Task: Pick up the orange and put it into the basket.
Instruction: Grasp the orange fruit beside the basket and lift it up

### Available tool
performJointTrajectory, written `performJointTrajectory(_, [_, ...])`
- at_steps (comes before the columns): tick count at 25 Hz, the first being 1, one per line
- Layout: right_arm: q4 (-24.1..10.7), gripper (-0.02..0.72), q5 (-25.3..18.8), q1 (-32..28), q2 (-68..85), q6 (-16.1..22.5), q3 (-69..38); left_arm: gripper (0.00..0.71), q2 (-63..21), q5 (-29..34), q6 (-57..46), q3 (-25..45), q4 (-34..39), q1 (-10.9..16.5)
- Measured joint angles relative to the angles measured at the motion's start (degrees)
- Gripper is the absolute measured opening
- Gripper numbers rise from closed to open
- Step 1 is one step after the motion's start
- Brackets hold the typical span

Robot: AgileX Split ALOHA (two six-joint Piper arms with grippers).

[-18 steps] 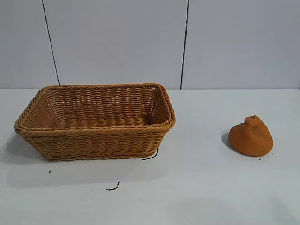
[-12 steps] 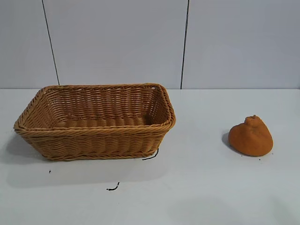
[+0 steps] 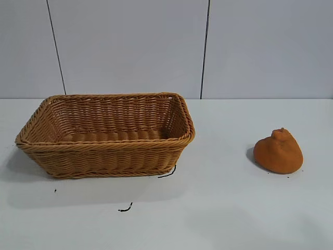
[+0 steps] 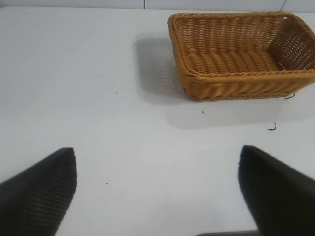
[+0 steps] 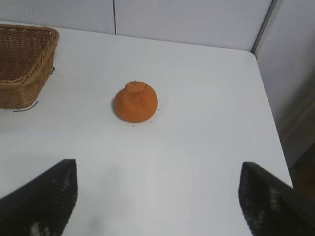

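Note:
The orange, a lumpy orange-brown dome with a small knob on top, sits on the white table at the right. It also shows in the right wrist view. The tan wicker basket stands at the left and looks empty; it also shows in the left wrist view and partly in the right wrist view. My right gripper is open and empty above bare table, some way short of the orange. My left gripper is open and empty, away from the basket. Neither gripper shows in the exterior view.
Two short dark threads lie on the table near the basket's front corner and in front of it. The table's right edge meets a grey wall panel. A grey panelled wall stands behind.

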State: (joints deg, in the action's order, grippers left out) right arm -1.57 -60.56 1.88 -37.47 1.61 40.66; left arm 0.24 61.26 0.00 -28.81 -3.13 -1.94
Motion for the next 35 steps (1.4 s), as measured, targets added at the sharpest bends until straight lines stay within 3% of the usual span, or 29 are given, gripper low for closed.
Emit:
performJointTrajectory(9, [1.99, 0.634, 1.71, -0.05, -35.11, 0.39, 19.49, 0.639, 0.0, 0.0, 0.0, 0.0, 0.0, 0.0])
performJointTrajectory(18, [3.22, 0.634, 3.98, -0.05, -59.66, 0.33, 34.74, 0.639, 0.0, 0.0, 0.0, 0.0, 0.0, 0.0])
performJointTrajectory(23, [3.71, 0.634, 6.91, -0.05, -68.89, 0.21, 36.58, 0.639, 0.0, -0.06, 0.0, 0.0, 0.0, 0.0])
performJointTrajectory(30, [7.53, 0.634, 14.21, -0.05, -77.82, -1.61, 36.6, 0.639, 0.0, -0.06, 0.0, 0.0, 0.0, 0.0])
performJointTrajectory(35, [7.84, 0.634, 17.17, -0.05, -81.25, -2.13, 36.6, 0.639, 0.0, -0.06, 0.0, 0.0, 0.0, 0.0])
